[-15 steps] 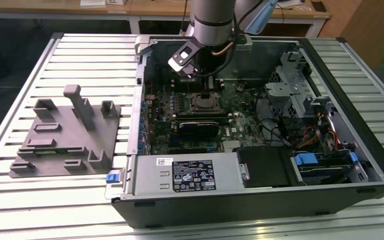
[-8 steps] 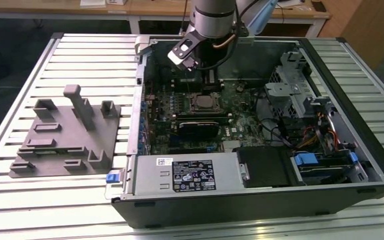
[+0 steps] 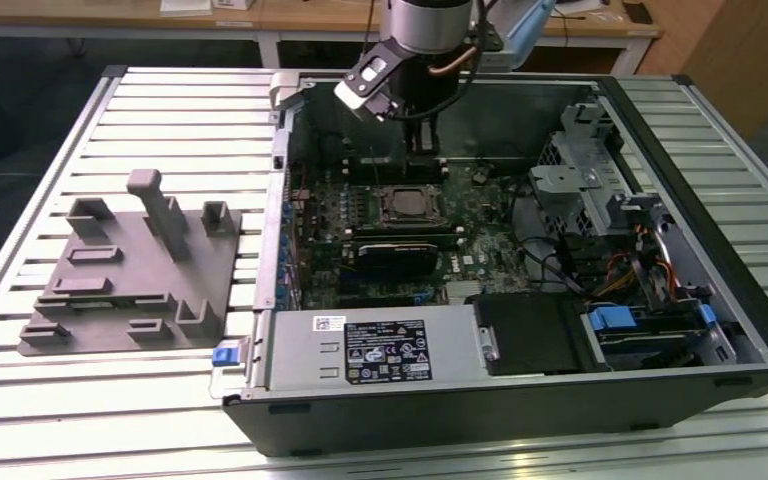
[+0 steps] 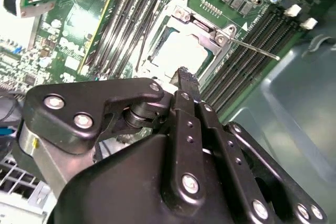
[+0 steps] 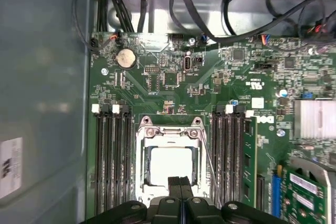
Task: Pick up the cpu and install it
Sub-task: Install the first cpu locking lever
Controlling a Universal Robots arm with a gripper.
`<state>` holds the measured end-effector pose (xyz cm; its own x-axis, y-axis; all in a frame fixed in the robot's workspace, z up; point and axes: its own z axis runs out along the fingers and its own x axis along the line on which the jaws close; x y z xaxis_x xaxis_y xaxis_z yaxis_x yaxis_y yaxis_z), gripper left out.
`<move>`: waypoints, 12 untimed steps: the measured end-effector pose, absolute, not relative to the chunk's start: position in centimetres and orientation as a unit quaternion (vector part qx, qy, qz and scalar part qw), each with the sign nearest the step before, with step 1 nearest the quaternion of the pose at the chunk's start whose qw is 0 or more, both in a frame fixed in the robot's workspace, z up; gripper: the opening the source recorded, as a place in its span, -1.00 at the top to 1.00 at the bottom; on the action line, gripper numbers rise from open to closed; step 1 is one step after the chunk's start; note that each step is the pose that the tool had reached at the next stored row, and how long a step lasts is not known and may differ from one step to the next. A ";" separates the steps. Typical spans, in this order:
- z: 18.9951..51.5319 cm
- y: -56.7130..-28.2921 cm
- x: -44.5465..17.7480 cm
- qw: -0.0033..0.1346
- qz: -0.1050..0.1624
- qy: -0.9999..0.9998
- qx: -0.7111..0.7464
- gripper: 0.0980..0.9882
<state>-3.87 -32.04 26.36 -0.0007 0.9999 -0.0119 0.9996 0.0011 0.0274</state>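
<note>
The cpu [image 5: 168, 163] shows its pale silver face inside the metal frame of the motherboard socket [image 5: 140, 153], lying flat. It also appears in the second wrist view, cpu [image 4: 181, 51], framed by the socket's bracket with a thin lever wire [image 4: 257, 51] sticking out beside it. My gripper [image 5: 180, 182] hangs just above the socket's edge, its two black fingers pressed together with nothing between them. In the exterior view my gripper [image 3: 419, 140] reaches down into the open computer case above the socket [image 3: 404, 203].
The open computer case [image 3: 518, 400] lies on a slatted table. Memory slots [image 5: 111, 156] flank the socket on both sides. A black expansion card [image 3: 404, 250] sits beside the socket. A grey plastic tray [image 3: 117, 290] with upright blocks rests on the exterior view's left.
</note>
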 end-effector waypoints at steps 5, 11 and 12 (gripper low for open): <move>28.1 -32.0 -3.9 0.014 0.006 0.707 0.707 0.98; 29.3 -32.0 -3.9 0.015 0.007 0.707 0.707 0.98; 29.3 -32.0 -3.9 0.015 0.007 0.707 0.707 0.98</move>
